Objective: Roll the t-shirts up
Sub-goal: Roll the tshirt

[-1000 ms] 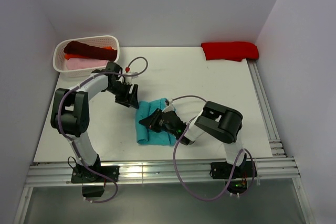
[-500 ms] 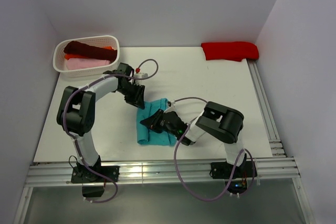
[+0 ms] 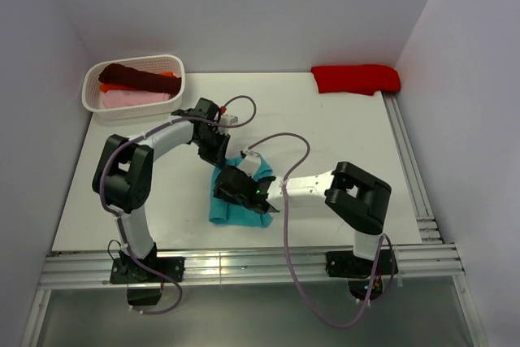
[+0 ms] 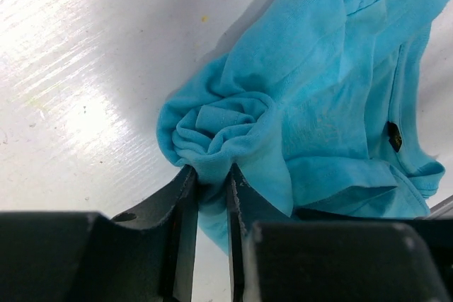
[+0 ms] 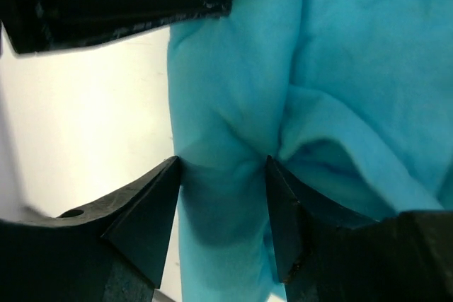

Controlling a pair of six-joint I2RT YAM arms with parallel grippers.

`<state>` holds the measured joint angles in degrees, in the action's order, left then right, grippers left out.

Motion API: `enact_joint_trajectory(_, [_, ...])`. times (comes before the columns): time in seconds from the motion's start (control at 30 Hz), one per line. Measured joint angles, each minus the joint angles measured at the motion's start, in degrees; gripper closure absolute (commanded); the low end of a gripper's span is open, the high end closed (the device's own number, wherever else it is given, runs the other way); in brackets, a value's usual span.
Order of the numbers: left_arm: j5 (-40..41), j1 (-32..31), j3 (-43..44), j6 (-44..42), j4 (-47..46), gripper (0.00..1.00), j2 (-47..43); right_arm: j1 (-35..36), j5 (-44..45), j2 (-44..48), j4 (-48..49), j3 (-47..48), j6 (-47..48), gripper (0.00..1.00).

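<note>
1. two grippers meet at the teal t-shirt [image 3: 222, 212], which lies bunched up on the white table [image 3: 341, 144], near the front and a little left of the middle.
2. the left gripper [image 4: 211, 176] is at the far edge of the shirt. its fingers are pressed close together on a small fold of teal cloth, right beside a curled-up roll of cloth.
3. the right gripper [image 5: 223, 166] sits on top of the shirt, just on the near side of the left one. its fingers stand apart with a thick ridge of teal cloth between them. the cloth touches both fingers, but i cannot tell if they squeeze it or only sit around it.
4. one second ago the left gripper hung over the bare table, up and to the left of the shirt, not touching it. now it has come across and pinches the shirt's edge.
5. the right arm has stretched out more, and its gripper has turned almost in place over the shirt. the shirt looks narrower and more scrunched than before.
6. a white basket [image 3: 181, 79] stands at the far left corner. a dark maroon t-shirt [image 3: 134, 77] lies across the top, a pink t-shirt [image 3: 130, 99] lies under it, and a bit of an orange t-shirt [image 3: 167, 75] peeks out at the right.
7. a bright red t-shirt [image 3: 356, 79] lies folded on the table at the far right corner, not in any basket.
</note>
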<state>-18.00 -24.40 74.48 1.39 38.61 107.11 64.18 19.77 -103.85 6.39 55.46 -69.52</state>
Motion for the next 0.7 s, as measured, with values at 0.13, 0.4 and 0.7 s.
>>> enact_joint_trajectory(0.13, [1.0, -0.4, 0.3, 0.4, 0.3, 0.79, 0.0, 2.7, 6.0, -0.6, -16.7, 9.0, 0.4, 0.41])
enact_joint_trajectory(0.4, [1.9, -0.8, 0.5, 0.9, 0.5, 0.78, 0.0, 7.7, 14.4, -5.4, -38.4, 26.9, 1.5, 0.42])
enact_joint_trajectory(0.7, [2.4, -1.2, 0.6, 1.0, 0.6, 0.76, 0.0, 8.3, 17.6, -15.4, -46.2, 36.3, 4.6, 0.42])
